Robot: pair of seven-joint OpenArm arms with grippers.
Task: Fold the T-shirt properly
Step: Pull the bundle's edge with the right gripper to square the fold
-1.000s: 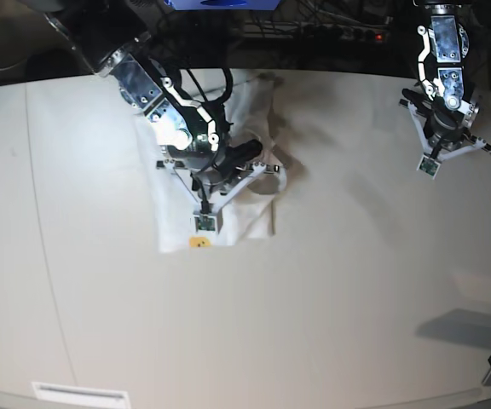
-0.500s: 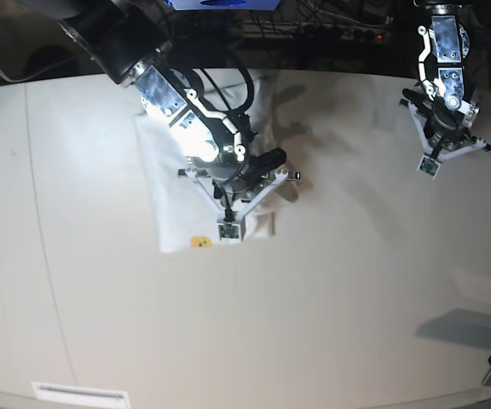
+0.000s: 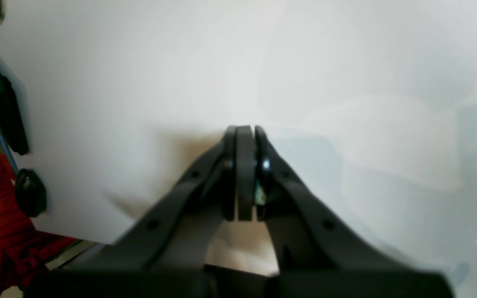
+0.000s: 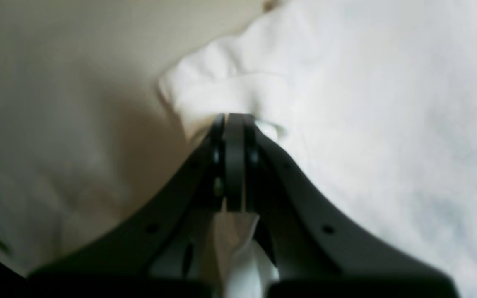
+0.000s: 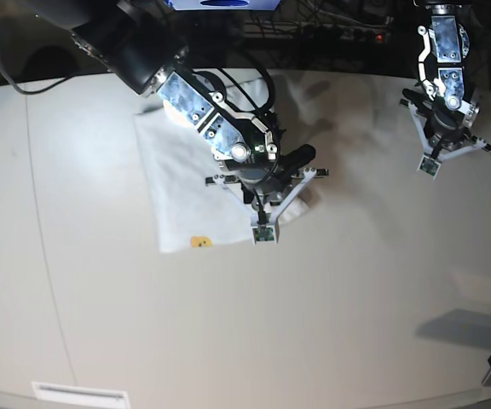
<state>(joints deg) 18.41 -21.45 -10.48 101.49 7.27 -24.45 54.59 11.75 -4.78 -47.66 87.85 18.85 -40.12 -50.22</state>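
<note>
Right gripper (image 5: 264,223), jaws clamped on an edge of the T-shirt (image 5: 177,192), has dragged it leftward over a couple of seconds | shirt lies folded mid-table (image 5: 331,324) | left gripper (image 5: 430,160) pinched shut, empty | fold likely nearly finished.

Both arms: silver-grey metal links with white bracket plates, black joint housings and looped black cables. Right gripper (image 5: 263,223) and left gripper (image 5: 430,158) each sit in a white triangular frame with a small green-edged square module at the tip. Wrist views: matte black tapering fingers (image 4: 304,207), small round holes along their sides.
</note>
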